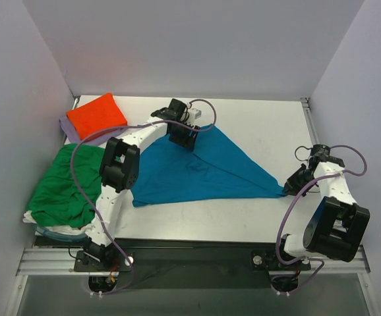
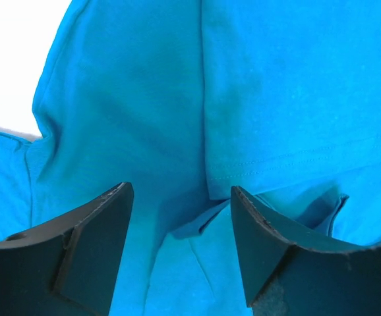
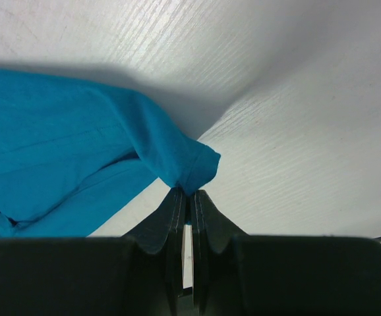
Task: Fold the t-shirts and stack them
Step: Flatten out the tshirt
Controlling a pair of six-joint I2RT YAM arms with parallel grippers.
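The teal-blue t-shirt (image 1: 197,171) lies across the middle of the table, pulled into a long point toward the right. My right gripper (image 1: 288,189) is shut on that point; in the right wrist view the pinched corner (image 3: 194,168) bunches just above the closed jaws of my right gripper (image 3: 190,192). My left gripper (image 1: 184,137) hangs over the shirt's far left part. Its fingers (image 2: 91,230) stand wide open around my left gripper's midpoint (image 2: 180,197), with a folded hem edge (image 2: 207,220) lying between them and nothing gripped. An orange t-shirt (image 1: 97,115) sits folded on a lavender one (image 1: 72,133).
A crumpled green t-shirt (image 1: 65,187) lies at the table's left edge on top of a white one (image 1: 31,217). White walls close in the back and both sides. Bare table (image 1: 263,128) shows at the back right.
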